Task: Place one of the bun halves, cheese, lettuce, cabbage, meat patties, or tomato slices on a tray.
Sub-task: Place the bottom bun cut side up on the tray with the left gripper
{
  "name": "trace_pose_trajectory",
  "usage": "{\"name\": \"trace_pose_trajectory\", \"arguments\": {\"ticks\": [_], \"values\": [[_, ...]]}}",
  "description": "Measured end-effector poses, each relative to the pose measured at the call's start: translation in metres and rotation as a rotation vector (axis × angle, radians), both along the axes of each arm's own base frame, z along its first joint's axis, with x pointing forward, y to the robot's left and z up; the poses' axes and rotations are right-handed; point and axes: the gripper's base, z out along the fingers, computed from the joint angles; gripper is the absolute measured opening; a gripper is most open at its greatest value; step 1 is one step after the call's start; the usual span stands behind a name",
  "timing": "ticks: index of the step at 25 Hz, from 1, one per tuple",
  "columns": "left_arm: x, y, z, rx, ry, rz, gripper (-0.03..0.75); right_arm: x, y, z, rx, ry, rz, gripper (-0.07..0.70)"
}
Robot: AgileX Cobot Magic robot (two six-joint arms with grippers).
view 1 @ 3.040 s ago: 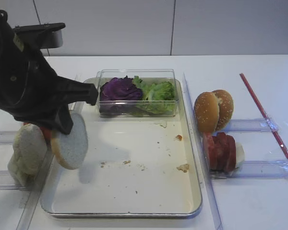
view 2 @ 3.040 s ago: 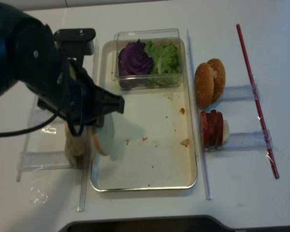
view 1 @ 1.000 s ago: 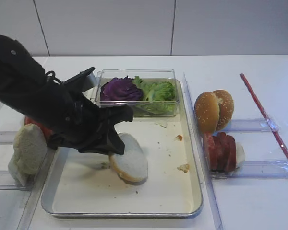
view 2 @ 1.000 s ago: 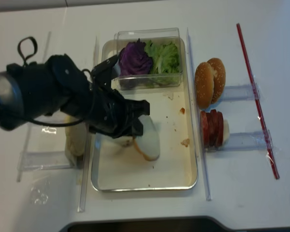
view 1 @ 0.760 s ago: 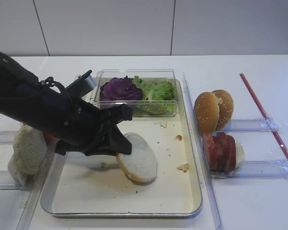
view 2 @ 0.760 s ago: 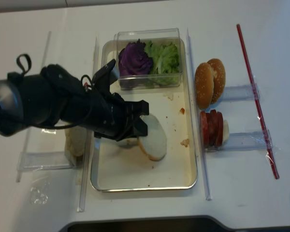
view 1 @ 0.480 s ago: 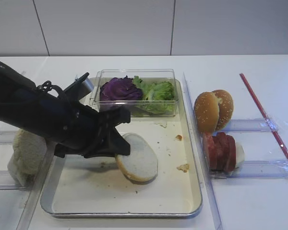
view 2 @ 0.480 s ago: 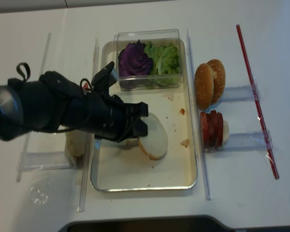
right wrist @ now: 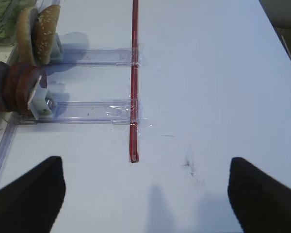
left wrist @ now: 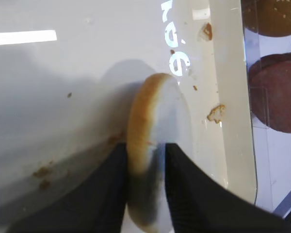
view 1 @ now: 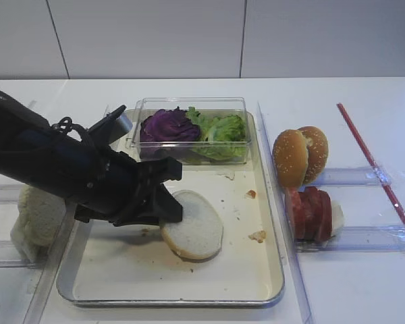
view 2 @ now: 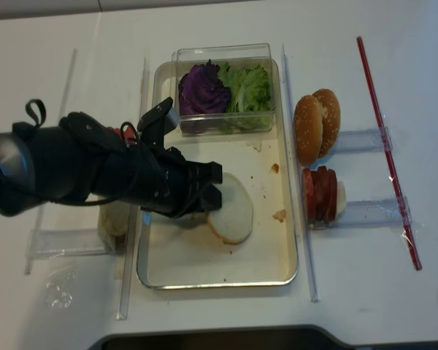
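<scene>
**Pale bun half down on the tray floor**

Black left jaws point(left wrist: 144, 194) flank the pale bun half point(view 1: 192, 233), one finger on each side of its crust edge, in the left wrist view; contact looks close, but whether they pinch it or have slackened I cannot tell. In both high views the bun half lies tilted on the tray point(view 1: 270, 297), left edge raised, floury face up, about mid-floor, with the left gripper point(view 1: 163, 206) at its left edge and the dark arm stretching away over the tray's left rim.

At the tray's far end sits a clear plastic box point(view 1: 192, 102) holding purple cabbage point(view 1: 167, 125) on the left and green lettuce point(view 1: 223, 128) on the right, touching each other. Crumbs point(view 1: 257, 236) dot the cream floor near the right rim.

Left of the tray, more pale bun halves point(view 1: 35, 214) stand on edge in a clear rack. Right of it, on the white counter point(view 1: 337, 290), stand two sesame bun tops point(view 1: 299, 156) and, nearer, a row of red slices point(view 1: 313, 213). A red strip point(right wrist: 134, 77) runs beyond them.

The right jaws point(right wrist: 145, 194) hang spread wide over bare counter, holding nothing.
</scene>
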Motion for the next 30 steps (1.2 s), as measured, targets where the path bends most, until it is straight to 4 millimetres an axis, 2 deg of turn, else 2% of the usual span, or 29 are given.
{"name": "trace_pose_trajectory", "arguments": {"ticks": [6, 9, 14, 26, 30], "values": [[0.0, 0.0003, -0.0003, 0.006, -0.007, -0.007, 0.337, 0.0, 0.0, 0.0, 0.0, 0.0, 0.0, 0.699], [-0.0005, 0.001, -0.0011, 0.023, -0.015, -0.023, 0.382, 0.0, 0.0, 0.0, 0.0, 0.0, 0.0, 0.699], [-0.002, 0.0038, -0.0039, 0.077, -0.04, -0.077, 0.396, 0.0, 0.0, 0.0, 0.0, 0.0, 0.0, 0.699], [-0.001, 0.0051, -0.0048, 0.097, -0.056, -0.08, 0.396, 0.0, 0.0, 0.0, 0.0, 0.0, 0.0, 0.699], [0.0007, 0.0022, 0.0025, 0.102, -0.068, -0.147, 0.396, 0.0, 0.0, 0.0, 0.0, 0.0, 0.0, 0.699]]}}
